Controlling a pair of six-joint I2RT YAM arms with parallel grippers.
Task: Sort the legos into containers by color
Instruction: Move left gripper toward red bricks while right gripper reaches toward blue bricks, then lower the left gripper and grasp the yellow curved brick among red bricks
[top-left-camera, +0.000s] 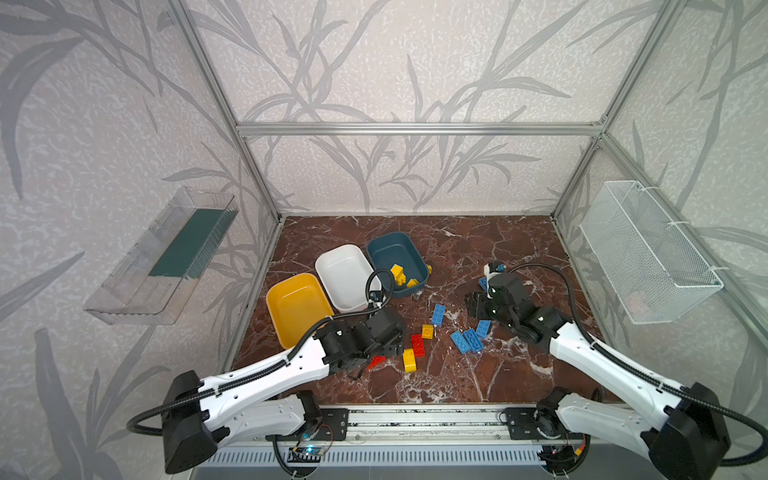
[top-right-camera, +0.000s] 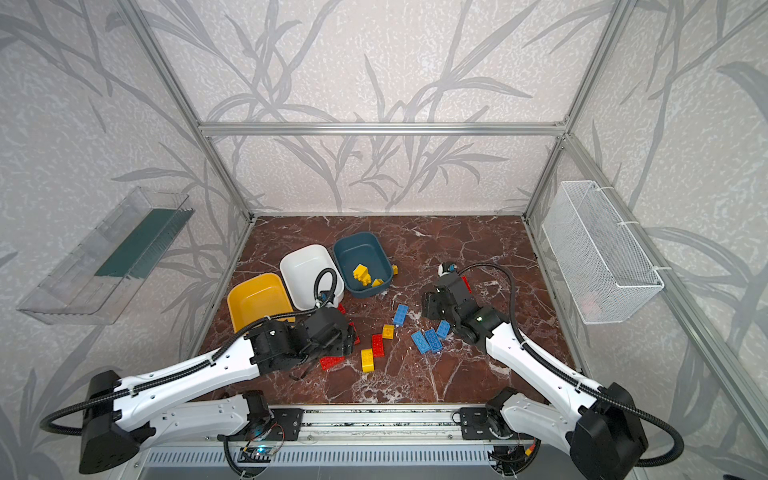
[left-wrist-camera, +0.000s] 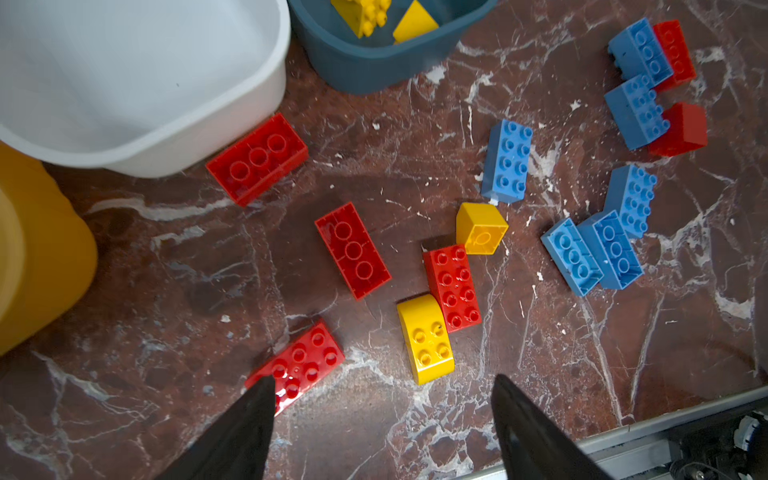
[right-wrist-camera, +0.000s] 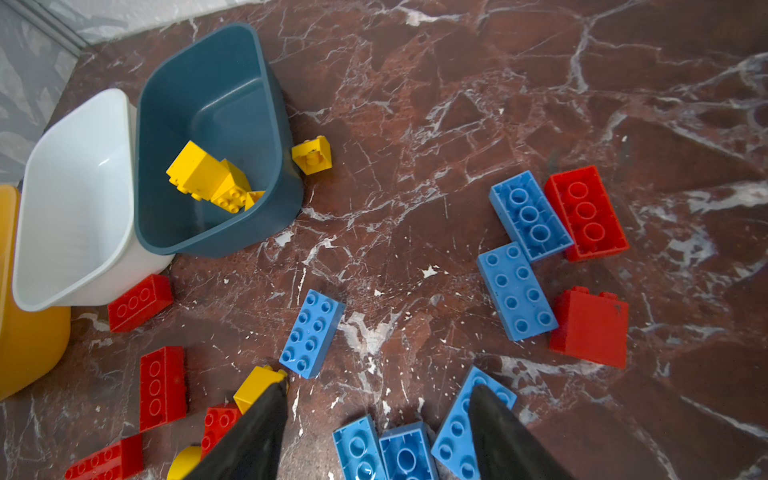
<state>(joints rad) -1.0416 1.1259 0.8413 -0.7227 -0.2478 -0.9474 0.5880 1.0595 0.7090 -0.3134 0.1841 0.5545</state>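
Parked in a row at left for easy drops: mustard tub (top-left-camera: 293, 309) and white tub (top-left-camera: 340, 272), nothing visible in either, then teal tub (top-left-camera: 392, 251) with a few yellow legos (top-left-camera: 399, 274) inside, so probably reserved for yellow. Low over the red legos (left-wrist-camera: 353, 249) scattered on the surface (left-wrist-camera: 166, 270), left pincer (left-wrist-camera: 382, 386), spread apart, gripping nothing, one tip overlapping a red brick's end. Further right, above the blue legos (right-wrist-camera: 311, 332), right pincer (right-wrist-camera: 378, 388), likewise parted and bare.

Marbled red-brown tabletop (top-left-camera: 478, 249) bears three containers (top-left-camera: 345, 274) and scattered legos (top-left-camera: 438, 314).
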